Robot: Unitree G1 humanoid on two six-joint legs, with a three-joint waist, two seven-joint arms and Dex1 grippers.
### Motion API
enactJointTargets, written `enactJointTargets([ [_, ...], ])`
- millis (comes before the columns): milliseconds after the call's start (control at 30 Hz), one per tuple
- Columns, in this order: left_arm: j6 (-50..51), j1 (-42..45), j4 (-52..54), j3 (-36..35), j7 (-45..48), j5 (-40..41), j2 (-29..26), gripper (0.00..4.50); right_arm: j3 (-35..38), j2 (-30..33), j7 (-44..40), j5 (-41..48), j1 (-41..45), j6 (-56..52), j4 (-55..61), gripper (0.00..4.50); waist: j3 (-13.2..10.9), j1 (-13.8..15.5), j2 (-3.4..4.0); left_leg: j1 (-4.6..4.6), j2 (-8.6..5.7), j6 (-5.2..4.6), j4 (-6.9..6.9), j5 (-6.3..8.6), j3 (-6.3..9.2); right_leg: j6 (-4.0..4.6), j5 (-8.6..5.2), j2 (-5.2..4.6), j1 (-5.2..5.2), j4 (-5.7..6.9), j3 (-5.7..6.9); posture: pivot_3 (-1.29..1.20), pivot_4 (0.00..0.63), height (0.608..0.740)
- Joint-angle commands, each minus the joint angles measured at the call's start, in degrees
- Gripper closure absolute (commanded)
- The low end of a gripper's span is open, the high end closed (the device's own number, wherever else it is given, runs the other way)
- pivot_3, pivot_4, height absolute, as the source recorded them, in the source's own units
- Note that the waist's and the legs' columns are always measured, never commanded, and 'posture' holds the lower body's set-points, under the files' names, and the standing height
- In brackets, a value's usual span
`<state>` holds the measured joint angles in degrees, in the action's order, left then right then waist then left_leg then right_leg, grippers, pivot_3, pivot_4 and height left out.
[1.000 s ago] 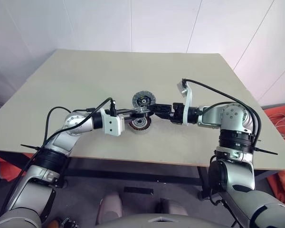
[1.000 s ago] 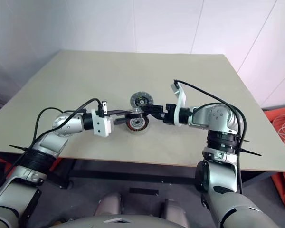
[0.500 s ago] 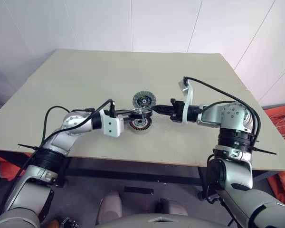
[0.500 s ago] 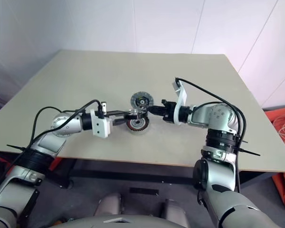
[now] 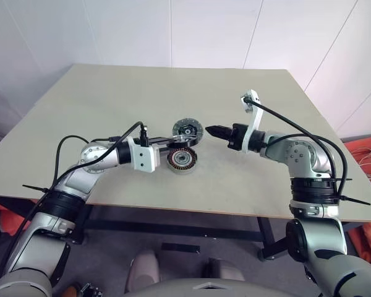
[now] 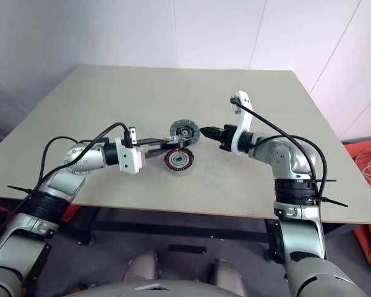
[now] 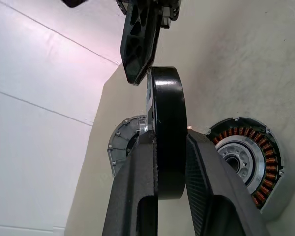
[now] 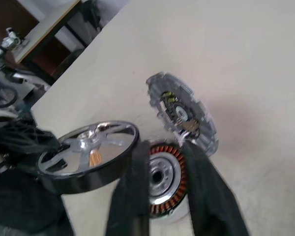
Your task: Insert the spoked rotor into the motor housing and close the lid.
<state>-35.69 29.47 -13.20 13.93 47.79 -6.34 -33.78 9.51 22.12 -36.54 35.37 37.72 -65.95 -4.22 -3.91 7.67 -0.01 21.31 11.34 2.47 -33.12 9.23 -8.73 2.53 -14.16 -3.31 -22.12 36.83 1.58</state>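
Observation:
The spoked rotor [image 7: 168, 113], a shiny silver disc with a dark rim, hangs well above the table with my left gripper [image 7: 171, 140] shut on its rim. In the right wrist view the spoked rotor [image 8: 88, 150] tilts, spokes showing. Below and beside it, the motor housing [image 5: 182, 161] with its copper windings rests on the table. The lid [image 5: 187, 129], a grey disc with a dark ribbed ring, lies just behind them. My right gripper [image 5: 213, 131] hovers to the right of the lid, clear of the rotor, nearly shut with nothing between its fingers [image 8: 206, 196].
The beige table [image 5: 111, 99] spreads wide around the three parts, with bare surface on all sides. White walls stand behind its far edge. Orange cloth and cables [image 5: 368, 161] lie on the floor at the right.
My right gripper has drawn back from the rotor, to the right and a little up, rolled its wrist, shut briefly and begun to open again. The left gripper has kept still with the rotor.

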Motion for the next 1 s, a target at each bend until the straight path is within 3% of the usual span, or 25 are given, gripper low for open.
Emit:
enactJointTargets([
  [33,-1.0,1.5,0.3,-1.3,-0.5,0.9,-0.6,4.07,-5.7,5.1,-5.5,-3.9,-1.0,9.0,4.9,2.15,0.0,0.1,0.0,0.0,0.0,0.0,0.0,0.0,0.0,0.0,0.0,0.0,0.0,0.0,0.0,0.0,0.0,0.74],
  [133,-1.3,1.7,-0.1,-1.4,-0.7,0.9,-0.6,4.07,-14.7,11.4,-10.1,-13.8,-3.8,24.0,7.0,1.09,0.0,0.4,0.0,0.03,0.0,-0.01,0.0,0.0,0.01,0.0,0.0,0.0,0.01,-0.02,0.01,0.0,0.0,0.74],
  [233,-1.4,1.8,-0.4,-1.4,-0.7,1.1,-0.6,4.07,-19.0,13.8,-12.0,-19.5,-4.6,32.8,6.9,0.04,0.0,0.4,0.0,0.02,0.02,-0.02,-0.02,0.01,0.01,-0.01,0.0,0.01,0.0,-0.02,0.01,0.0,0.0,0.74],
  [467,-1.5,1.9,-1.2,-1.7,-0.8,1.8,-0.3,4.07,-22.2,12.2,-8.1,-31.3,-4.0,54.5,5.0,0.0,0.0,-0.1,0.0,0.05,0.01,-0.05,-0.09,0.03,0.01,0.0,0.0,0.0,0.0,0.0,0.0,0.0,0.0,0.74],
  [600,-1.1,1.9,-1.5,-1.8,-0.7,2.4,-0.1,4.07,-22.6,11.1,-8.2,-33.8,-4.6,60.9,6.6,0.0,0.0,-0.3,0.0,0.06,0.01,-0.1,-0.09,0.05,0.01,0.0,0.0,0.01,-0.01,0.0,0.0,0.0,0.0,0.74],
  [1000,1.4,2.2,-1.9,-2.3,0.7,6.0,1.2,4.07,-26.1,7.7,-8.9,-38.8,-6.3,68.1,9.0,0.0,0.0,-0.5,-0.01,0.06,0.01,-0.15,-0.12,0.07,0.03,0.0,0.0,0.02,0.01,0.0,0.0,0.0,0.0,0.74],
])
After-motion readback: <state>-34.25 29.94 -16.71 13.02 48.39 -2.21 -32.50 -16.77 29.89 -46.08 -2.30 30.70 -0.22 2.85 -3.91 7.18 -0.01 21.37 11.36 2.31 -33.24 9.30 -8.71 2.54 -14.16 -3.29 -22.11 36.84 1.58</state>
